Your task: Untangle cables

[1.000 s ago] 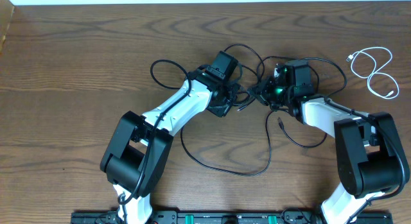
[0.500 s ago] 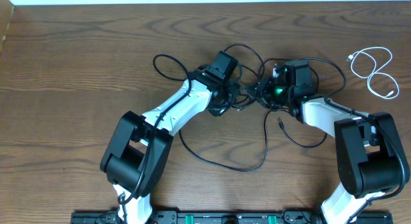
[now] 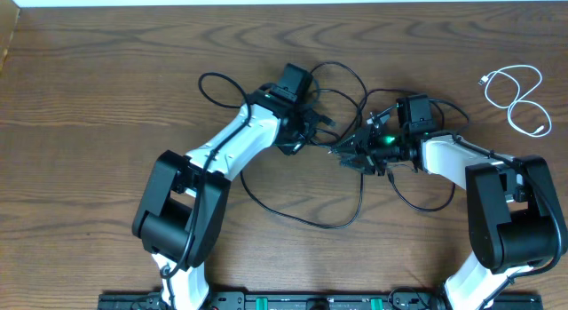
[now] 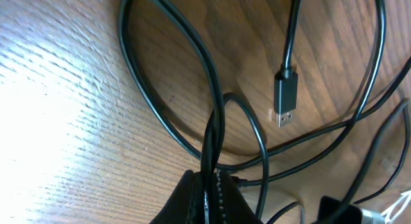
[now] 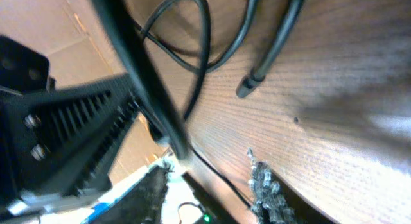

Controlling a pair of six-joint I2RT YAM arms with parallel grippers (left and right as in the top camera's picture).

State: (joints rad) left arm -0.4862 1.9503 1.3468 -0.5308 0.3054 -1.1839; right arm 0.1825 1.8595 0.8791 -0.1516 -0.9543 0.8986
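Left pincer [image 4: 207,182] clenched on black cable [image 4: 212,140] — right pincer [image 5: 209,192] released; white cable [image 3: 520,99] well apart.

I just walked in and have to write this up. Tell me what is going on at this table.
Two robot arms are working on a tangle of black cables in the middle of the wooden table. The left gripper is shut on one strand of them, pinching it between its fingertips. The right gripper sits at the knot beside it with its jaws apart; a black strand runs past them and does not look clamped. The white cable lies by itself near the far right corner, clear of the tangle.
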